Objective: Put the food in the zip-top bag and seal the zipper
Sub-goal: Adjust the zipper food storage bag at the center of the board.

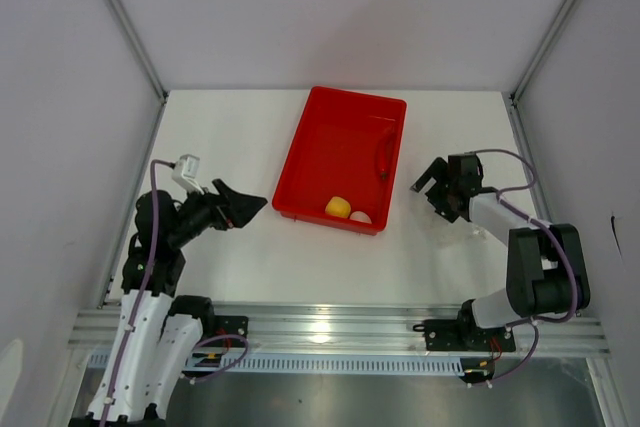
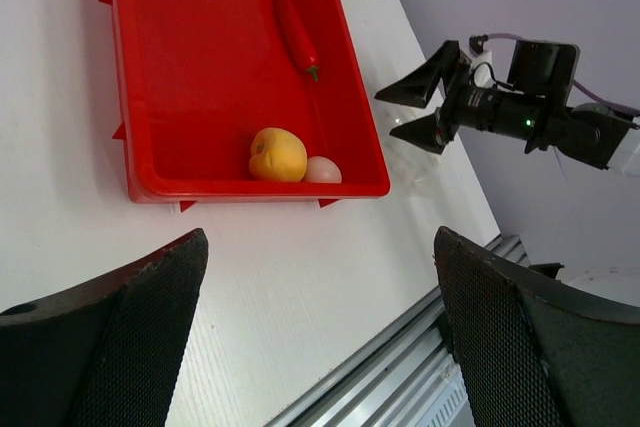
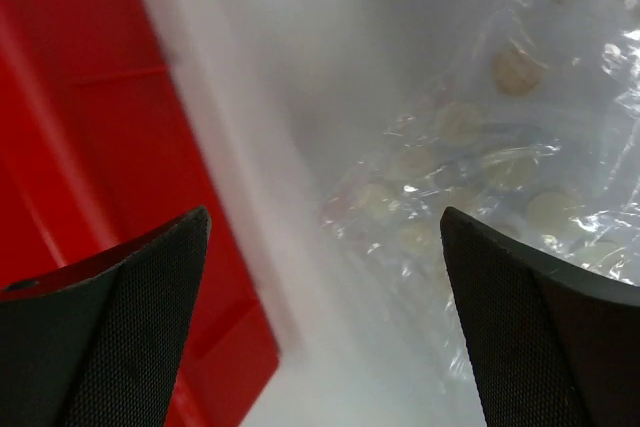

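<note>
Clear zip-top bag [image 3: 480, 172] under spread right claw [image 3: 322, 217], beside red tray [image 3: 80, 147].

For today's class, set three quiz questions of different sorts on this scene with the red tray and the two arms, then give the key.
1. True or false: the yellow fruit lies inside the zip-top bag.
2. Which food lies apart from the other two in the red tray? A) chili pepper B) pale ball C) yellow fruit
3. Fill in: the arm hovering over the zip-top bag is the ___ one.
Key: 1 false, it lies in the red tray, right beside the pale ball. 2 A. 3 right; the right gripper has its fingers open above the zip-top bag.
</note>
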Action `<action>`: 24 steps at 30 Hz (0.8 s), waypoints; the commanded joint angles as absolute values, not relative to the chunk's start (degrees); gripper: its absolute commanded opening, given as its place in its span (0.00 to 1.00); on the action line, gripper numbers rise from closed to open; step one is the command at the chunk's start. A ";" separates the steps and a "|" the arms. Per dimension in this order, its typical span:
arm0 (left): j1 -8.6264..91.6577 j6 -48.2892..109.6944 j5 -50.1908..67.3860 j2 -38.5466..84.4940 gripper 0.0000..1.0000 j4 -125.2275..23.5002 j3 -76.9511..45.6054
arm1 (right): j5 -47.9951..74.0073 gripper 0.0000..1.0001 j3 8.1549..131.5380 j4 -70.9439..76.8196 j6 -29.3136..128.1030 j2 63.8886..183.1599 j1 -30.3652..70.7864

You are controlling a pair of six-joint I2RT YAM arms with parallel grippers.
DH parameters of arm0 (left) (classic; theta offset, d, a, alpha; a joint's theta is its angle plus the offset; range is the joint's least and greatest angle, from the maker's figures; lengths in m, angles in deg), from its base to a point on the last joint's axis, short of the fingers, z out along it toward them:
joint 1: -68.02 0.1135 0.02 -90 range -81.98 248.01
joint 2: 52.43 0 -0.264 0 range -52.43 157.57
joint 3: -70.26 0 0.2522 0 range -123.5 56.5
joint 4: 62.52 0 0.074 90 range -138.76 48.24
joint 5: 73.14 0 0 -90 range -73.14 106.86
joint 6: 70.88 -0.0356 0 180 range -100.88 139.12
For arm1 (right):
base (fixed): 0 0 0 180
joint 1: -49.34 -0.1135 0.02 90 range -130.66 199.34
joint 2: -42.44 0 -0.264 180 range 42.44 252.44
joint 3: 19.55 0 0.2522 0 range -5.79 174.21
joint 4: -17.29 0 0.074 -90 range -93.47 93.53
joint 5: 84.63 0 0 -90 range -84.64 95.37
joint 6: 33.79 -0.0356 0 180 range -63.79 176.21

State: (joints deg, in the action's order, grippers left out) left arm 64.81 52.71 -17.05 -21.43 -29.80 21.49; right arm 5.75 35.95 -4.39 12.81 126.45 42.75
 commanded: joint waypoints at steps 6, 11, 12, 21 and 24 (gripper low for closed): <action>65.29 50.68 -22.16 -19.48 0.95 -31.01 18.44 | 11.78 0.99 46.07 -9.46 16.31 119.71 44.76; 65.12 49.45 -24.53 -17.81 0.94 -29.86 17.39 | 13.09 0.99 45.81 -14.48 18.85 119.78 54.33; 64.94 49.36 -24.97 -17.54 0.94 -29.78 17.04 | 13.45 0.99 45.80 -15.44 19.64 120.40 55.83; 62.04 49.09 -26.03 -16.22 0.93 -29.86 15.98 | 18.46 0.96 45.63 -12.82 26.67 131.20 67.18; 60.55 49.27 -25.94 -15.96 0.93 -29.78 16.24 | 16.98 0.96 46.07 -12.20 28.43 132.62 67.71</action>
